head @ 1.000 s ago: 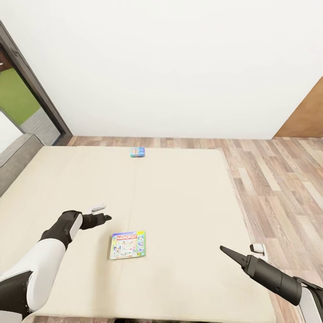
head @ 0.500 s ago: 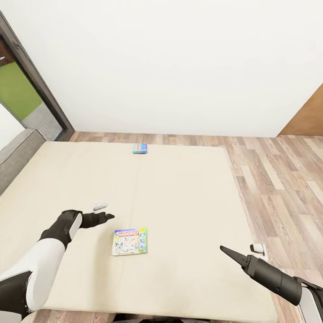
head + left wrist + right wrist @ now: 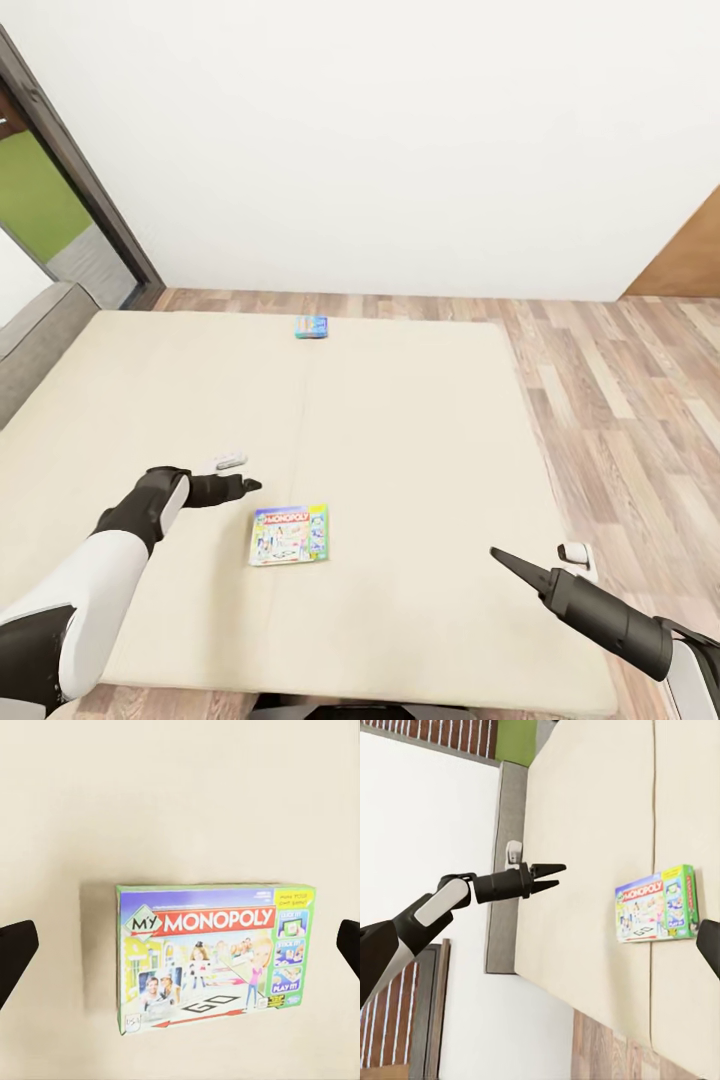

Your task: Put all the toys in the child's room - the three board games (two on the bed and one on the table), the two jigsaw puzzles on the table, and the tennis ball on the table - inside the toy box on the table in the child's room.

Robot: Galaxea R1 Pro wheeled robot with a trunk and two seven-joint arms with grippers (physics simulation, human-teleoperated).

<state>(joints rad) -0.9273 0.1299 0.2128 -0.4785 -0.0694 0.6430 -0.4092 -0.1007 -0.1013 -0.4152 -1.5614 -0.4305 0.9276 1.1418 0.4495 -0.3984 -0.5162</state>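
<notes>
A colourful My Monopoly board game box (image 3: 289, 534) (image 3: 216, 956) (image 3: 658, 904) lies flat on the beige bed (image 3: 420, 440). A second, small blue board game (image 3: 311, 327) lies at the bed's far edge. My left gripper (image 3: 250, 485) (image 3: 553, 874) hovers just left of the Monopoly box, open and holding nothing. In the left wrist view its fingertips (image 3: 15, 952) frame the box from either side. My right gripper (image 3: 500, 556) is open and empty near the bed's right edge, well right of the box.
Wooden floor (image 3: 630, 400) runs along the right side and far end of the bed, below a white wall (image 3: 400, 150). A dark door frame (image 3: 80, 170) stands at the far left. A grey headboard (image 3: 40, 340) borders the bed's left side.
The whole view has shifted a little, so the camera moved. My left gripper has edged slightly closer to the Monopoly box. The right arm looks unchanged.
</notes>
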